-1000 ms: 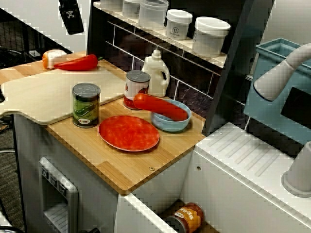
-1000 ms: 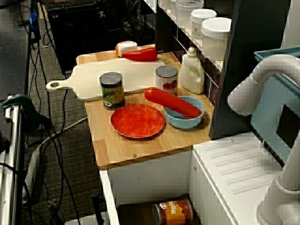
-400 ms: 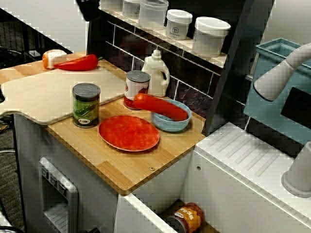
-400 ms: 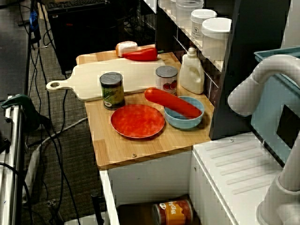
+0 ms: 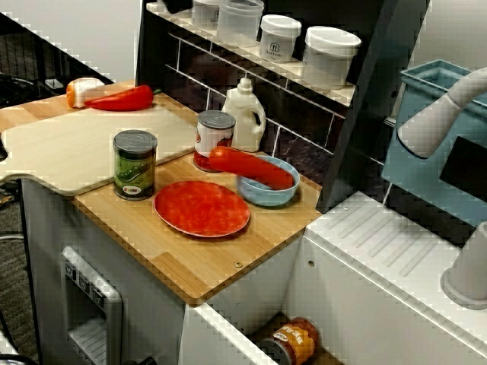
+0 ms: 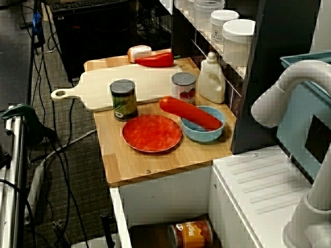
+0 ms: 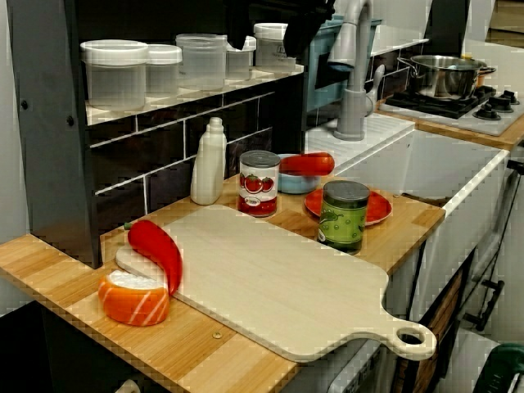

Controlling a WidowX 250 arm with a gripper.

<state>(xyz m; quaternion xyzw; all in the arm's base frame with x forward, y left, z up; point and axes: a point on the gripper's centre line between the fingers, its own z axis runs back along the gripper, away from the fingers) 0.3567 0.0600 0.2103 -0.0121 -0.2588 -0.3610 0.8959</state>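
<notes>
The view from the side shows the claw (image 7: 267, 39), jaws spread and empty, high at the shelf (image 7: 196, 92), its prongs either side of a white-lidded jar (image 7: 275, 51); the tomato can (image 7: 259, 182) stands below, well apart.

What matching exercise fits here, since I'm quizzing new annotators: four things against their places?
Things:
1 green can
2 sausage
3 red pepper
4 clear tub

Places:
A on the shelf
B beside the red plate
C against the orange-white piece
D across the blue bowl

Pairs: 1-B; 2-D; 3-C; 4-A
</notes>
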